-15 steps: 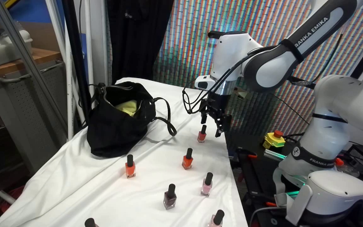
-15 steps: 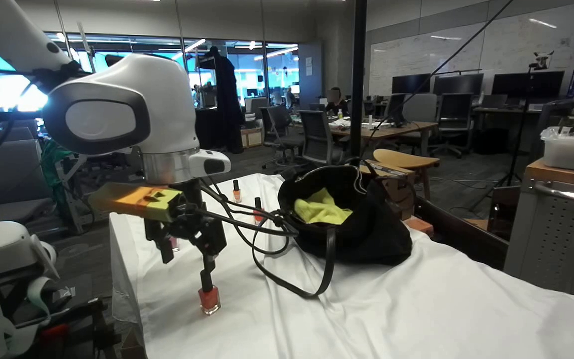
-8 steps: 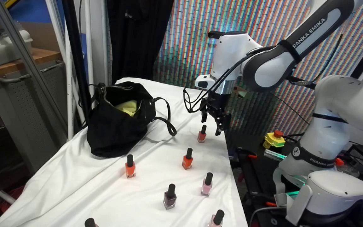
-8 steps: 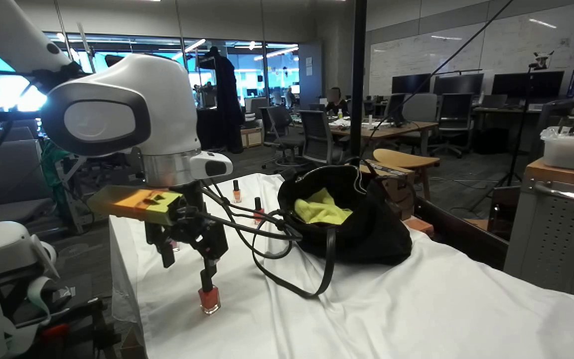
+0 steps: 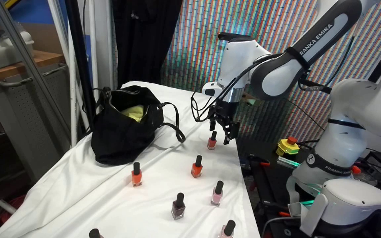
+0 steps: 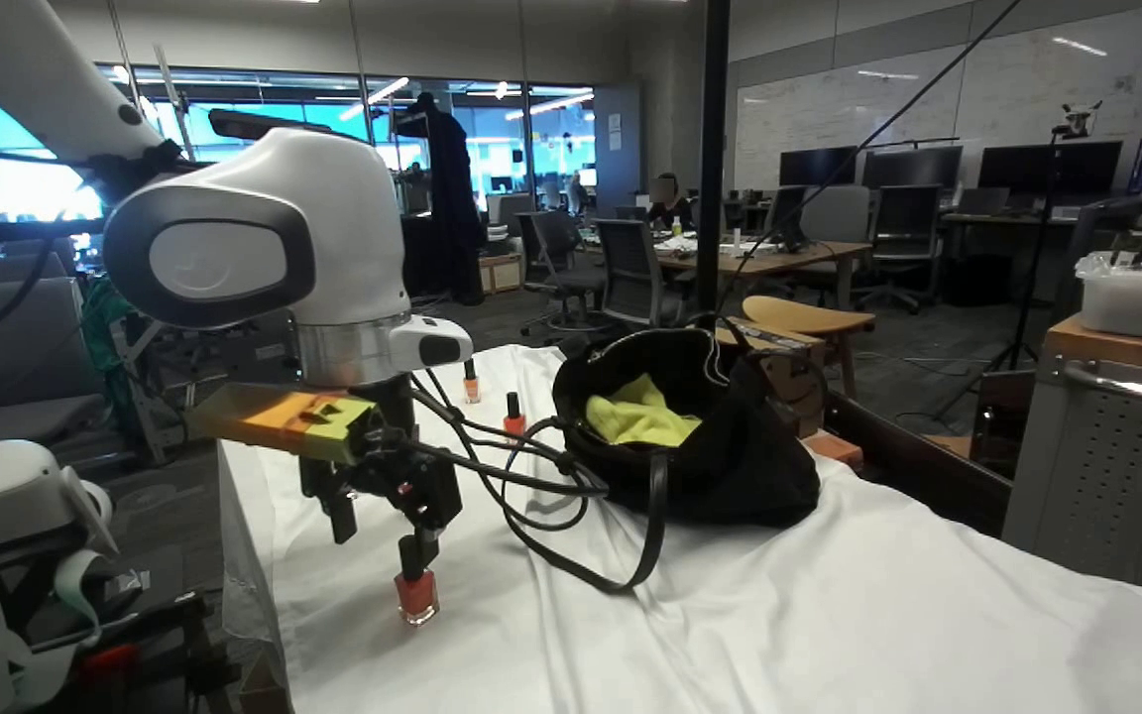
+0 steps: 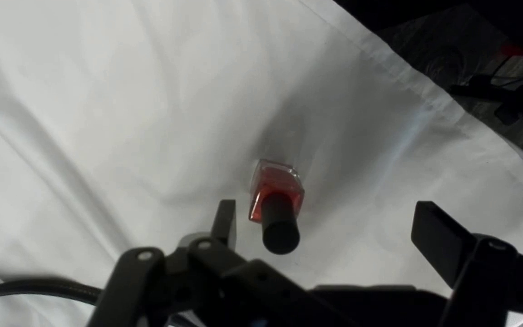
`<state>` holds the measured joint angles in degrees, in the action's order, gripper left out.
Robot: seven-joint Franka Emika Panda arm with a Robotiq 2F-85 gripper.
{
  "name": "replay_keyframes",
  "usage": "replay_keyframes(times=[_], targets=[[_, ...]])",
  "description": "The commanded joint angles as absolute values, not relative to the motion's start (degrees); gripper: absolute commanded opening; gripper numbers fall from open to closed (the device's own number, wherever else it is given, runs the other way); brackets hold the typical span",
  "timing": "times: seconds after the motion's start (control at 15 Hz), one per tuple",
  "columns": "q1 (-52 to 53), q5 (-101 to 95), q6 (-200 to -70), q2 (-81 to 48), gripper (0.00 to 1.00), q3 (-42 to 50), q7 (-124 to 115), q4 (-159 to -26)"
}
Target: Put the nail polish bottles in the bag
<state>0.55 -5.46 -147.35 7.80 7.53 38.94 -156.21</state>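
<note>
A red nail polish bottle [image 7: 277, 190] with a black cap stands upright on the white cloth. My gripper [image 7: 325, 211] is open above it. In the wrist view the bottle's cap lies in the gap between the fingers, much nearer the left one, apparently touching neither. Both exterior views show the same: gripper [image 5: 219, 135] just over the red bottle [image 6: 417, 598]. The black bag [image 5: 124, 142] slouches across the table, its mouth open on a yellow-green inside [image 6: 640, 412]. More bottles stand upright: orange [image 5: 137, 178], orange-red [image 5: 196, 170], pink [image 5: 217, 196], dark [image 5: 178, 211] and pale pink [image 5: 227, 231].
Looped bag handles [image 5: 177, 127] spread over the cloth between bag and gripper. Cables [image 6: 492, 456] hang from the wrist toward the bag. The table's edge [image 7: 418, 75] runs close to the red bottle. Another black cap [image 5: 94, 233] shows at the view's bottom border.
The arm has come down slightly and shifted a little toward the bag side, bringing the open fingers lower around the red bottle's cap. Bottles and bag have stayed put.
</note>
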Motion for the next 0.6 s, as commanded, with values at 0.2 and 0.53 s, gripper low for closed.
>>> replay_keyframes(times=[0.2, 0.53], targets=[[-0.53, -4.58, -150.70, 2.17, 1.00, 6.78, 37.36, -153.69], [-1.34, -4.22, -153.50, -0.85, 1.00, 6.48, 35.80, -152.75]])
